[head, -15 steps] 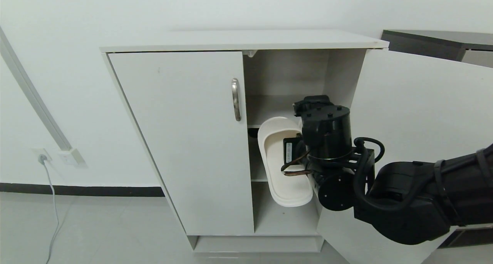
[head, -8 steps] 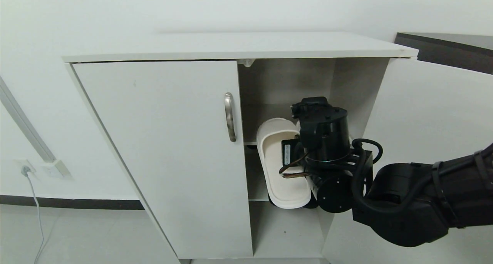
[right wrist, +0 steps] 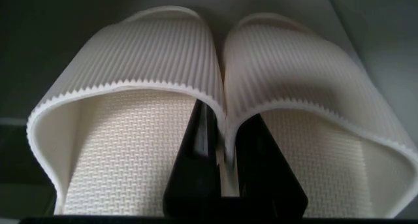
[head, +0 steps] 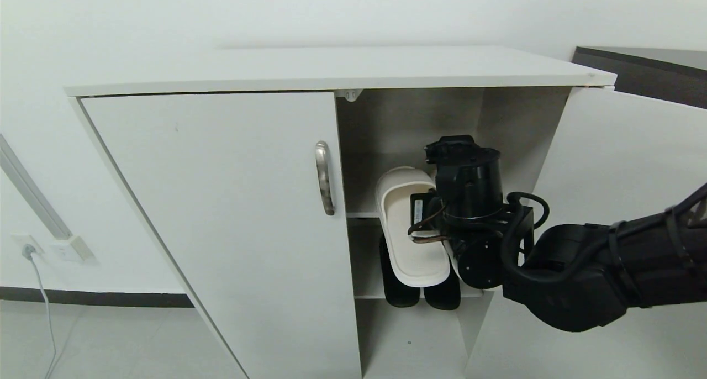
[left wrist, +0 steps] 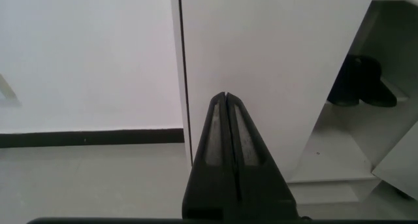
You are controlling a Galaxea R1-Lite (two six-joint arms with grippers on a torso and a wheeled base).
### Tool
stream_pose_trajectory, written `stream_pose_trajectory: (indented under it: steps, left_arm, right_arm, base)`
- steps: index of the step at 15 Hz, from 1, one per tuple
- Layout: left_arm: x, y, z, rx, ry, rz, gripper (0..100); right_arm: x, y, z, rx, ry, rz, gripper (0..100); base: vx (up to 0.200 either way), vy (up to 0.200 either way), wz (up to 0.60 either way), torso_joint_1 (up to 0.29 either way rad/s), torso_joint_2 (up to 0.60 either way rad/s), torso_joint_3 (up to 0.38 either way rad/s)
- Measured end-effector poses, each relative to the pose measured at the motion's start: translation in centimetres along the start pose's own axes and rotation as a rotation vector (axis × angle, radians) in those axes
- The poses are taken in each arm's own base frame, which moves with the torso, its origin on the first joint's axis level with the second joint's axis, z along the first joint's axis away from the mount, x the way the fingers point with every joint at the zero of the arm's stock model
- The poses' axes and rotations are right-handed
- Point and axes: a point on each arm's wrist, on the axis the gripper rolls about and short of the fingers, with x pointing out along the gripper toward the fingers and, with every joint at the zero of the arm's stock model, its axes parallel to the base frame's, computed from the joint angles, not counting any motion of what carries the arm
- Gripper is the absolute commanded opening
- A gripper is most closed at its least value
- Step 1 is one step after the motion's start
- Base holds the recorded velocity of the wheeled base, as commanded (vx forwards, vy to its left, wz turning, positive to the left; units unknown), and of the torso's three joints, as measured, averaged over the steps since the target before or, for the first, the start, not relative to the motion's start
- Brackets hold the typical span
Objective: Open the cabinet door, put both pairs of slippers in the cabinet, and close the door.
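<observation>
White slippers (head: 411, 230) held at the open cabinet (head: 331, 69) mouth

The right claw (right wrist: 221, 129) is clamped on both slippers' inner edges, between the closed left door (head: 221, 213) and the open door (head: 624, 163), above the black slippers (head: 420, 290). The left claw (left wrist: 226, 103) is pressed together.

White wall (head: 110, 31) with a black baseboard (head: 99, 298) along grey tile floor (head: 110, 340). A slanted grey cable duct (head: 27, 196) runs down the wall to a small white box (head: 72, 248), with a wall socket (head: 22, 245) just beside it, plugged, and a grey cable (head: 47, 312) hanging down to the floor. A dark-topped unit (head: 646, 72) stands against the wall at far right.
</observation>
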Motion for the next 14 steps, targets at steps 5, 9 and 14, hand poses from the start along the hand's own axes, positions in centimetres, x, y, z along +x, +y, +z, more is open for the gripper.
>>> stream_pose_trajectory:
  steps: [5,9,14]
  left_arm:
    - [0.0,0.0,0.0,0.000,0.000,0.000,0]
    - [0.0,0.0,0.0,0.001,0.000,0.001,0]
    - [0.0,0.0,0.0,0.000,0.000,0.020,0]
  right_arm:
    - [2.2,0.3,0.5,-0.026,0.040,-0.015,0]
    - [3.8,0.6,2.3,-0.013,0.035,-0.030,0]
    - [6.0,0.6,3.8,0.002,0.028,-0.049,0]
  base:
    - [0.000,0.000,0.00,0.000,0.00,0.000]
    - [0.000,0.000,0.00,0.000,0.00,0.000]
    - [0.000,0.000,0.00,0.000,0.00,0.000]
